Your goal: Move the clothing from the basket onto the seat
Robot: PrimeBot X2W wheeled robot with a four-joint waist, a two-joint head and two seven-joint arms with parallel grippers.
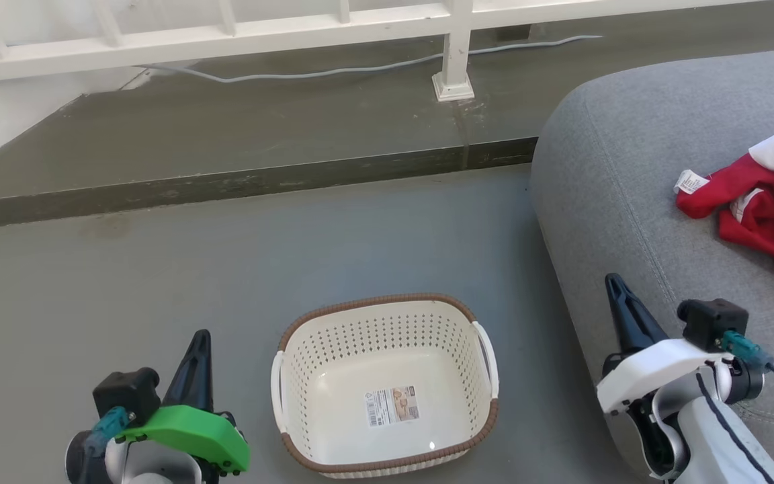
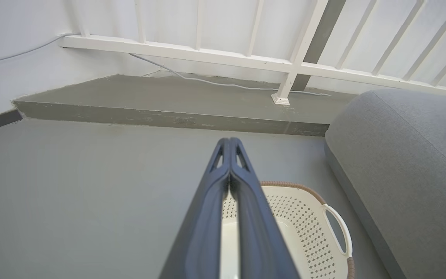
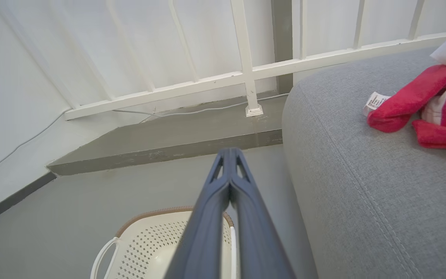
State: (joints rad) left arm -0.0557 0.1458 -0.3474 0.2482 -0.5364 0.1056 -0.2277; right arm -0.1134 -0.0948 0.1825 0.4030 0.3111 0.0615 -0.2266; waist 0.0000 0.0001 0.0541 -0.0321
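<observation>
The cream basket (image 1: 306,376) with its brown rim stands on the floor between my arms, holding nothing but its label sticker. The red and white clothing (image 1: 766,208) lies bunched on the grey seat (image 1: 629,175) at the right, its white tag toward the seat's edge. My left gripper (image 1: 200,336) is shut and holds nothing, left of the basket (image 2: 304,213). My right gripper (image 1: 612,279) is shut and holds nothing, in front of the seat's rounded corner. The right wrist view shows the clothing (image 3: 420,104) up on the seat (image 3: 362,174) and the basket (image 3: 149,240) below left.
A raised concrete step (image 1: 239,181) runs across the floor behind the basket. A white railing (image 1: 226,33) with a post (image 1: 454,60) stands on it, and a grey cable (image 1: 360,67) trails along its base. A white wall closes the left side.
</observation>
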